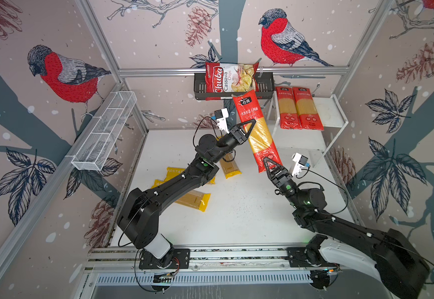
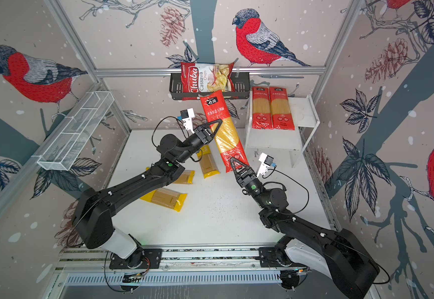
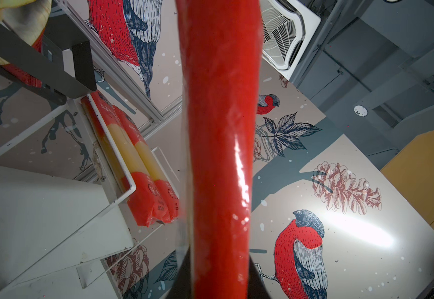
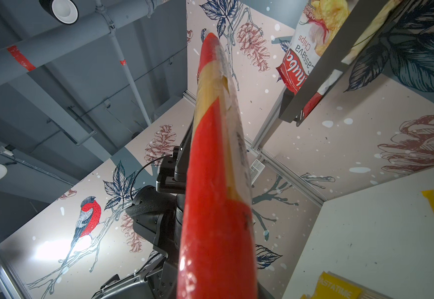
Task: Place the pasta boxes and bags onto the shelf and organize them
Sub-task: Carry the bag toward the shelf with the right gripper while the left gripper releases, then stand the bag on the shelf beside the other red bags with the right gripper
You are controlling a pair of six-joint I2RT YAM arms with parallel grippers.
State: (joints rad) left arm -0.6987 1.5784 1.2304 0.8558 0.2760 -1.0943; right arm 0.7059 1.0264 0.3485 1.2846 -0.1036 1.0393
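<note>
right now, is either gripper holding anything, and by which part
the red-ended spaghetti pack, held by both: left gripper near the top of its clear middle, right gripper on its lower red end

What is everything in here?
table: one, white, below.
shelf: one, white, back right.
wall basket: one, black, back wall.
wire-mesh basket: one, white, left wall.
chips bag: one, red-white, in wall basket.
shelved spaghetti packs: two, red-ended, shelf's top board.
loose spaghetti packs: three, yellow-ended, on table.
held spaghetti pack: one, red-ended, in the air, centre.
left gripper: black, shut on held spaghetti pack's middle.
right gripper: black, shut on its lower end.
</note>
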